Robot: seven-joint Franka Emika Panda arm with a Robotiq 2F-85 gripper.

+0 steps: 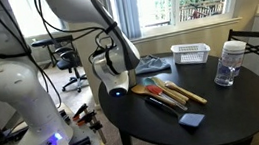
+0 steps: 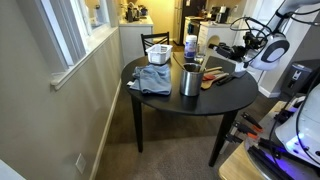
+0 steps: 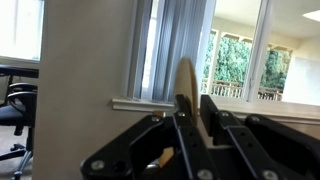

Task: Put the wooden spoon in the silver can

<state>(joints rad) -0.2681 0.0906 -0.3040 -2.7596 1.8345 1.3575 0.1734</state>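
The pincer (image 3: 195, 118) is letting go of the one wooden spoon (image 3: 185, 82), whose bowl pokes up between its fingers. One silver can (image 2: 190, 80) stands upright on the round black table (image 2: 225, 98), just beside one blue cloth (image 2: 150, 80). One clear jar (image 1: 231, 61) and one white basket (image 1: 189, 52) sit farther off.

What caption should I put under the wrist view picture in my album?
End effector lets go of the wooden spoon before a window.

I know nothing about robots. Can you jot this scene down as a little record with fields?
place: round dark table
gripper: letting go of the wooden spoon, above the table
silver can: upright on the table, spoon in it
also on table: clear jar, white basket, blue cloth, loose utensils
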